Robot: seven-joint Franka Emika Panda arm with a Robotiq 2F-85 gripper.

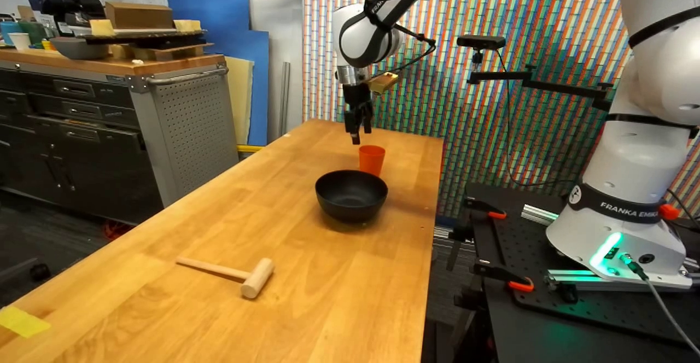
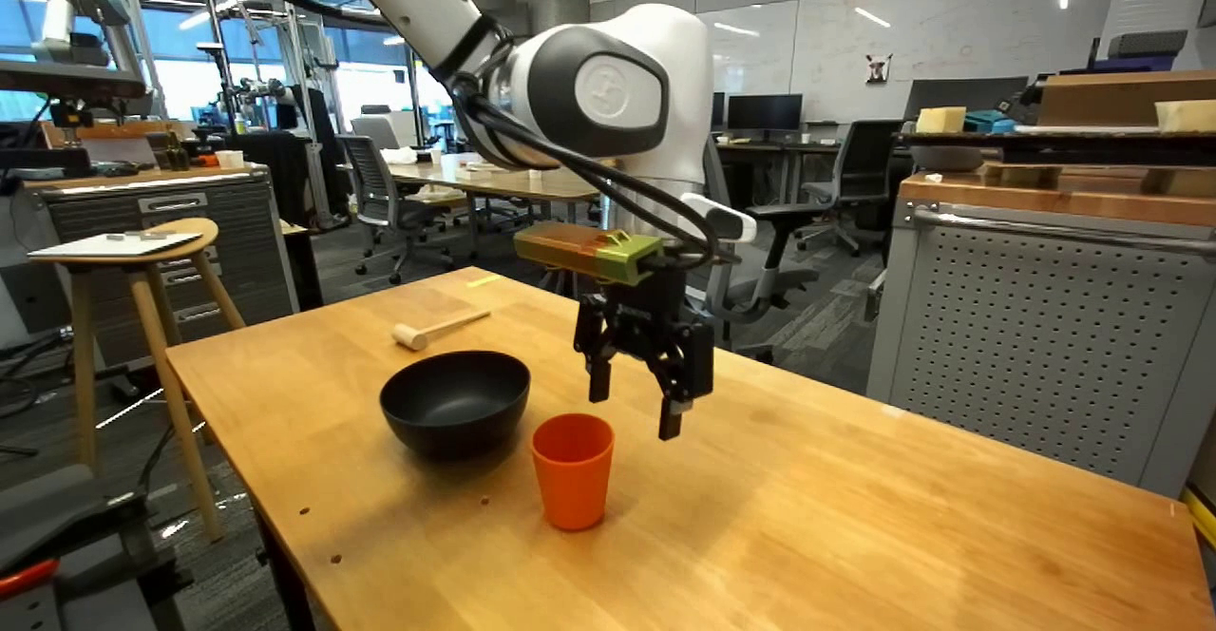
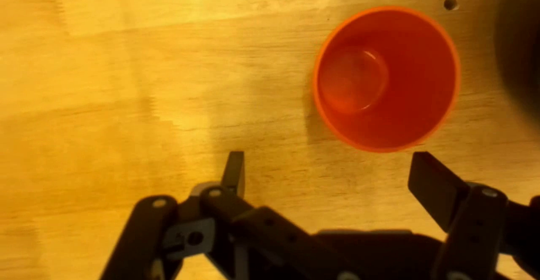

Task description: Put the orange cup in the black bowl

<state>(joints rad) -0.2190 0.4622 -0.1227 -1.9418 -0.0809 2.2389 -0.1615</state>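
I hold my tool [image 3: 328,162] spread and empty over the worktop [image 2: 855,517], off to one side of the orange cup [image 2: 573,479], presumably because I have yet to line up. The cup stands upright just beside the black bowl [image 2: 446,436], so close that the carry should be short.

In an exterior view, the cup [image 2: 573,484] stands on the table [image 2: 855,498], low centre of the frame, just right of the bowl [image 2: 456,412] and nearer the camera. Behind the bowl lies the mallet [image 2: 426,332]. The gripper [image 2: 635,411] hangs over the table, upper right of the cup. The wrist view's blurred right edge is probably the bowl.
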